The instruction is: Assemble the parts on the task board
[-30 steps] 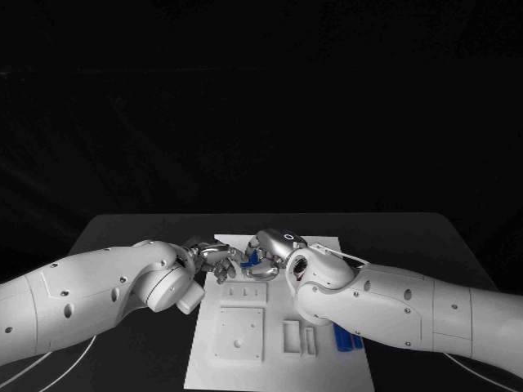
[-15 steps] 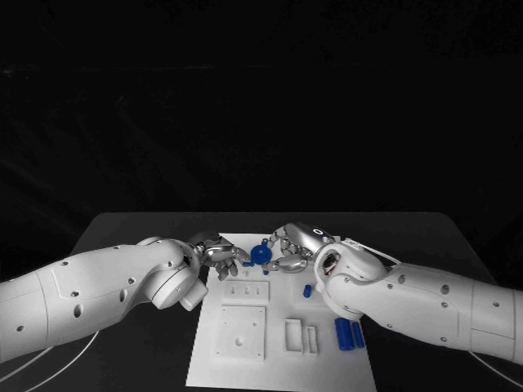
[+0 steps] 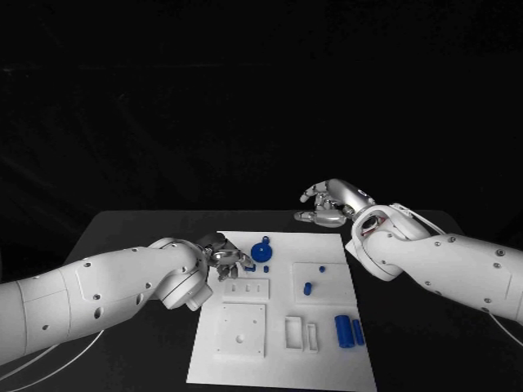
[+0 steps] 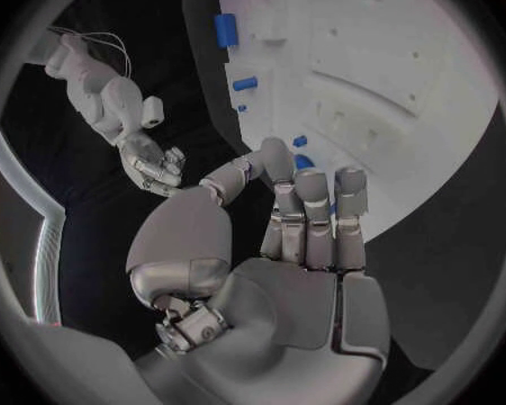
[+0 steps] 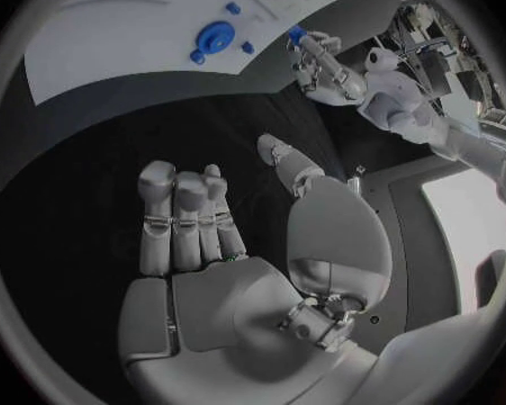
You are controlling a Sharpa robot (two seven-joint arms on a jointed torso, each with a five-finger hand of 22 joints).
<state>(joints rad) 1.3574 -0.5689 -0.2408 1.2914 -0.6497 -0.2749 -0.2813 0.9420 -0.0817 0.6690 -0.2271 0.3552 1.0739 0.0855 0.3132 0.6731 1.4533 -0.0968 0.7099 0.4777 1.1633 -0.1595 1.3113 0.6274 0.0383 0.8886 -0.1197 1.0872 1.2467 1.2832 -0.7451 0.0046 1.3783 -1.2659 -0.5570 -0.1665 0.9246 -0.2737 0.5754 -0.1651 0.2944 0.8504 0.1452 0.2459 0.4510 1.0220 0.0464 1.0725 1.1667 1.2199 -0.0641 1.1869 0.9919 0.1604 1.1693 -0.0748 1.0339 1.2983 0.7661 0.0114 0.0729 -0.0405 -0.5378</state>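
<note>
The white task board (image 3: 276, 363) lies in the middle of the table. A round blue part (image 3: 261, 247) stands near its far edge, also seen in the right wrist view (image 5: 216, 36). My left hand (image 3: 224, 260) is at the board's far left and pinches a small blue part (image 3: 250, 267) between thumb and fingertips; the part shows at its fingertips (image 5: 294, 33). My right hand (image 3: 330, 204) hangs in the air beyond the board's far right corner, fingers bent and thumb apart (image 5: 208, 234), holding nothing. Two blue cylinders (image 3: 350, 331) lie at the board's near right.
Small blue pieces (image 3: 307, 287) sit on the board's raised square plate at right. White blocks with holes and slots (image 3: 240, 331) fill the board's near left. Black table (image 3: 132, 233) surrounds the board on all sides.
My right hand has let go of the round blue part, which now stands on the board, and has lifted away to the far right. My left hand has stayed at the board's far left.
</note>
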